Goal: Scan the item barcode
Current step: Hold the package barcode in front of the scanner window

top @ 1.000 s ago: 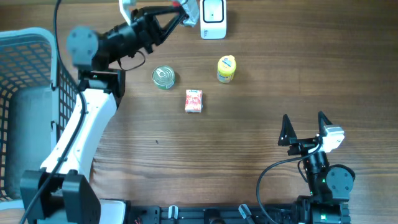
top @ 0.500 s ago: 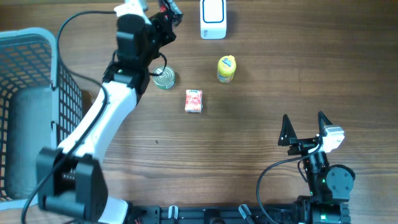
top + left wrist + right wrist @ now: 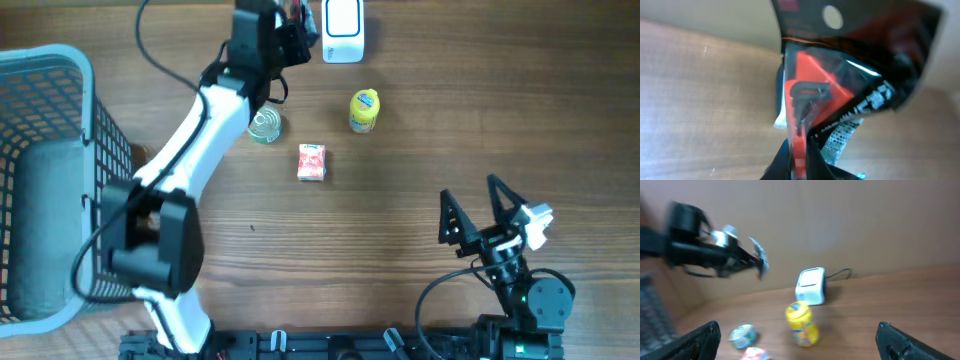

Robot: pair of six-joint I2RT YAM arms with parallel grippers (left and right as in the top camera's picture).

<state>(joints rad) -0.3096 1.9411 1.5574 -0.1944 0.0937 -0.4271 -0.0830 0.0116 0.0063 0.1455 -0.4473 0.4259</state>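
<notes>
The left gripper (image 3: 799,162) pinches a glossy, crinkled black-and-red plastic packet (image 3: 840,95) just beside the boxy white scanner (image 3: 343,30) at the far edge of the wooden table (image 3: 400,250). The right gripper (image 3: 468,192) stands spread wide near the front edge, with bare wood around it.

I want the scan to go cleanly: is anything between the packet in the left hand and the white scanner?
Nothing visible does. The left hand holds the black-and-red packet right beside the white scanner; the yellow bottle, can and small red box sit nearer the robot, off that line.
</notes>
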